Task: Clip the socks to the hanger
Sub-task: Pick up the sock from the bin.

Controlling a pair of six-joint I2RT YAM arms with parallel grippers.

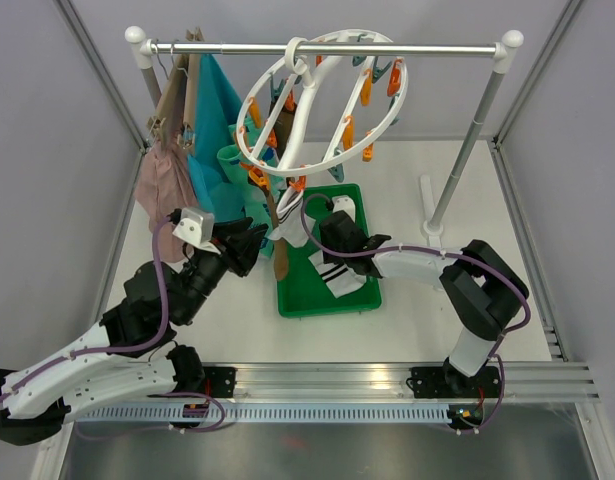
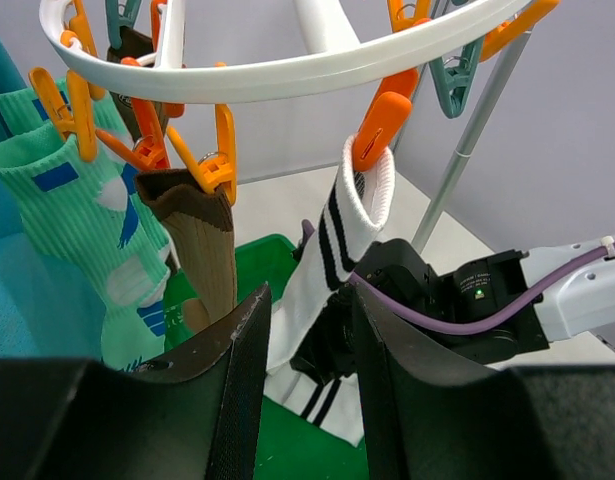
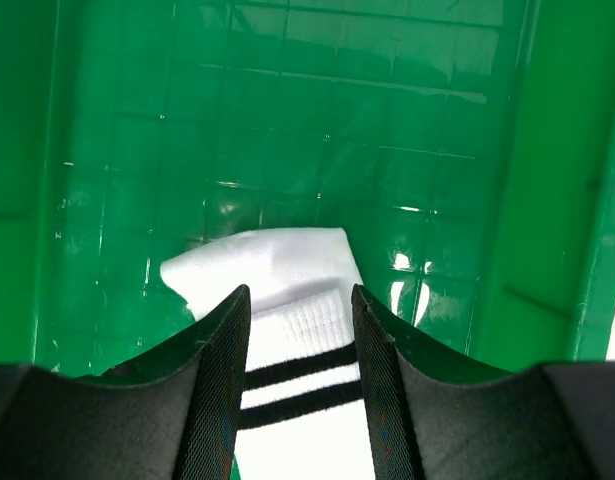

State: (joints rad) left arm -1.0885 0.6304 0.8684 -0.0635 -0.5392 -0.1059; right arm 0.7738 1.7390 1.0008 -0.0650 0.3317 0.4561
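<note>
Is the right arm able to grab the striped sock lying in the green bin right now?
Probably yes: the right gripper is open right over the striped sock in the green bin, nothing between them.

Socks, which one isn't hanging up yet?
The white striped sock lying in the green tray, under the right gripper. The mint sock, brown sock and second striped sock hang pegged on the hanger.

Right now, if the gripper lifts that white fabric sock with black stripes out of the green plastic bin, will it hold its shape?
Probably not. The white striped sock lies flat in the green plastic bin, so it likely droops. A matching sock hangs limp from one orange peg, suggesting it is light. The ribbed cuff should grip, not slip.
</note>
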